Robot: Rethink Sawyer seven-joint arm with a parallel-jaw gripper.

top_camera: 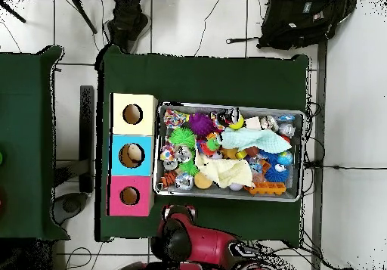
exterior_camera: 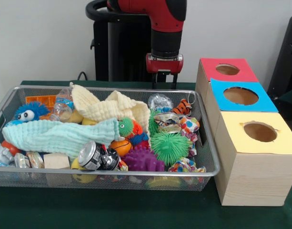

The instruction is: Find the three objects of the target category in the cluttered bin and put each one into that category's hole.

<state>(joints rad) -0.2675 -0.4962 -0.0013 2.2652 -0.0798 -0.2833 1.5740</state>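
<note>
Front view: our open, empty tool (exterior_camera: pixel 164 81) waits behind the wire basket (exterior_camera: pixel 207 164), ready to hunt for a clear bottle (exterior_camera: pixel 63 108).

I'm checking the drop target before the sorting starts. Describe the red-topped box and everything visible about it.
The red-topped box is pale wood with a red card top that has one round hole cut through it. It stands upright on the green tablecloth, at the robot's end of a row of three, its side against the blue-topped box. Beside it lies the wire basket. Nothing shows inside the hole. The claw hangs behind the basket's far rim, not touching the box.
</note>
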